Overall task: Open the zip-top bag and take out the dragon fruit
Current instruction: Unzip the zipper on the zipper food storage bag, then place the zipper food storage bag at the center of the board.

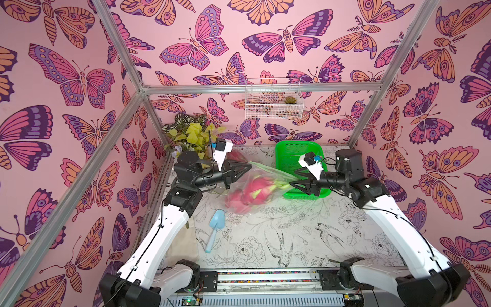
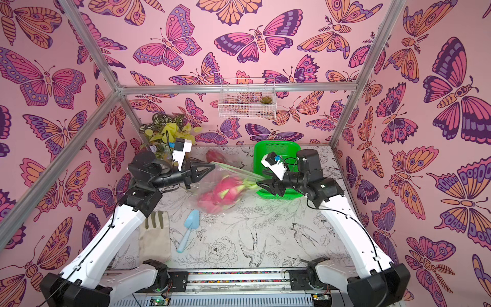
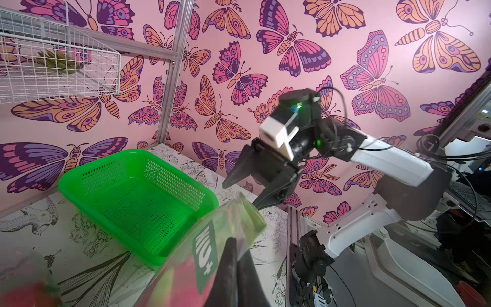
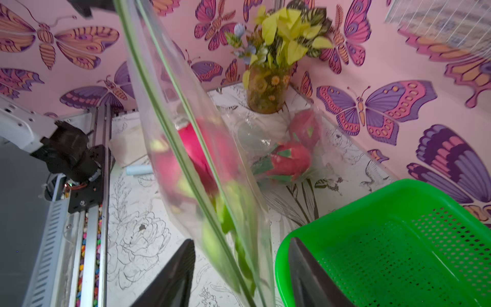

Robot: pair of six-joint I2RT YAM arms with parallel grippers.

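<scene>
The zip-top bag [image 1: 255, 186] hangs off the surface [image 1: 305, 234], pinched at one top corner by the left end effector [image 1: 245, 168], whose jaws are pressed together on the plastic. The right end effector [image 1: 296, 186] sits at the opposite corner with its jaws apart, the bag's green seal strip running between them; I can't tell whether they touch it. Inside, dragon fruit [image 1: 253, 192] sag to the low end, leafy tips pointing toward the green basket [image 1: 285, 151]. Another dragon fruit [image 4: 292, 162] lies in plastic wrap on the surface near the vase [image 4: 265, 90].

The film looks thin, slick and floppy, while the fruit seem heavy enough to drag it down. I'd pinch right on the stiffer seal strip. The fruit's scales look bruisable, so the firm middle suits better.
</scene>
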